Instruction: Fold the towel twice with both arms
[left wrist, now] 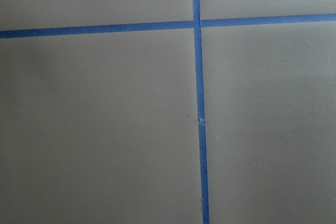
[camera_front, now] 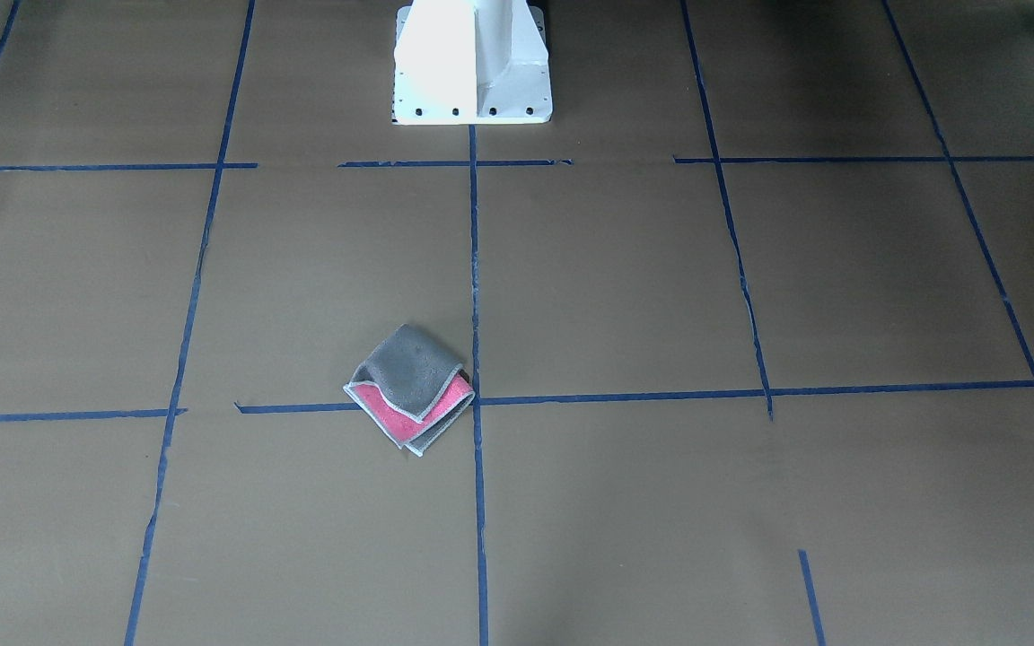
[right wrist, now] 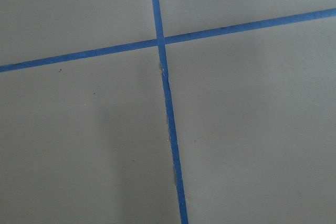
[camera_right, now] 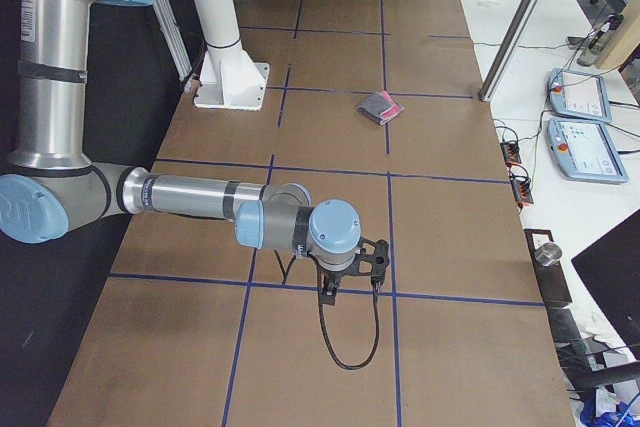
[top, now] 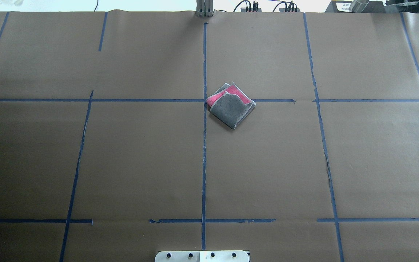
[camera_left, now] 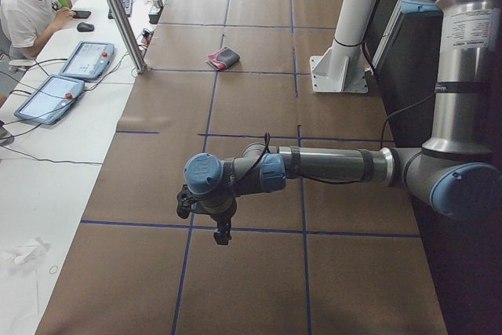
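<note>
— Locating the towel (camera_front: 409,390): which views carry it?
— Front, overhead and both side views. It lies on the table (camera_front: 750,538), well out in front of the pedestal (camera_front: 472,63) and slightly to the pedestal's robot-right side. One corner touches a tape (left wrist: 198,103) crossing. It is folded into a small stack, grey face up, with a pink band and pale border showing along one edge.
— And the arms?
— Only the side views show them. The left arm (camera_left: 329,166) appears in the left-end view and the right arm (camera_right: 190,197) in the right-end view. Each is stretched level over the table, well apart from the pedestal. The left claw (camera_left: 222,237) and right claw (camera_right: 330,295) point down over tape lines, far from the towel.
— Jaw state?
— Cannot tell for either claw: the fingers are small, dark and seen only from the side. Both wrist views show just brown table and crossing tape.
— Anything cut off?
— The pedestal. Its top is cropped in the front view, and only its bolted foot edge shows overhead.
— Readable writing?
— A label on the left arm's upright tube is too small to read. The screens of the pendants (camera_left: 86,59) beside the operator (camera_left: 31,5) are illegible.
</note>
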`<move>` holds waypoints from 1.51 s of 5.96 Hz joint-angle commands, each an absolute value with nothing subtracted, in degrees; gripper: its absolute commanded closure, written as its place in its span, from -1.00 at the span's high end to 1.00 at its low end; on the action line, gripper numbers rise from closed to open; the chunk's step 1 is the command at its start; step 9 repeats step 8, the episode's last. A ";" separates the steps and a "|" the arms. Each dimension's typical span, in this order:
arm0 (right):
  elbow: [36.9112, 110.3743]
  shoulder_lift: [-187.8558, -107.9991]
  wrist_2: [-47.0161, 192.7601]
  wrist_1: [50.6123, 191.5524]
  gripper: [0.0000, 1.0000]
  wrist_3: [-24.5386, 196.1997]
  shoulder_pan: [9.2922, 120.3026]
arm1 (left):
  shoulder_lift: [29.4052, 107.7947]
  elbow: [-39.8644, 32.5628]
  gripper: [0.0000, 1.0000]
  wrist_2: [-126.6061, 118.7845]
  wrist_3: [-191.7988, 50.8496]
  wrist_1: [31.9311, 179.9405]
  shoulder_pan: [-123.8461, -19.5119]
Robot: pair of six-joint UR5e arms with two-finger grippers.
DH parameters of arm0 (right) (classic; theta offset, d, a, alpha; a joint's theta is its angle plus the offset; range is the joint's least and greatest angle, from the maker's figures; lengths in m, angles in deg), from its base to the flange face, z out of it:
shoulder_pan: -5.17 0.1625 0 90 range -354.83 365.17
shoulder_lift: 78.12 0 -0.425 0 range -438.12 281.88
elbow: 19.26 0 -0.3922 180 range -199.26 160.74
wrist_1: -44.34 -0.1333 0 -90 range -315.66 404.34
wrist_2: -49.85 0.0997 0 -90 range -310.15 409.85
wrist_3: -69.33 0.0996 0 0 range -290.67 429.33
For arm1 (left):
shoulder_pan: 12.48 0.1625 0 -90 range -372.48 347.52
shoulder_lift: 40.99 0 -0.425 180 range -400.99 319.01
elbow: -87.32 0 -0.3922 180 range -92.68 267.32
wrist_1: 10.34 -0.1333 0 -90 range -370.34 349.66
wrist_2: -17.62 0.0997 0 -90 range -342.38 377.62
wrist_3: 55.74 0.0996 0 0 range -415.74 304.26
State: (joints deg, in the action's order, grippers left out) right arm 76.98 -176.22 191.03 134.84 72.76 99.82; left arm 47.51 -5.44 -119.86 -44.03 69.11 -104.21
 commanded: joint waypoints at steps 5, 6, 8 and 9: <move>76.80 -176.29 191.00 134.51 1.00 72.58 99.82 | 47.60 -5.05 1.00 -119.66 -43.97 69.99 -104.07; 76.80 -176.21 191.00 134.51 1.00 72.58 99.82 | 47.60 -5.14 1.00 -119.66 -44.05 69.99 -104.07; 76.80 -176.21 191.00 134.51 1.00 72.58 99.82 | 47.60 -5.05 1.00 -119.58 -43.97 70.08 -104.07; 76.80 -176.21 191.00 134.51 1.00 72.58 99.82 | 47.60 -5.05 1.00 -119.58 -43.97 70.08 -104.07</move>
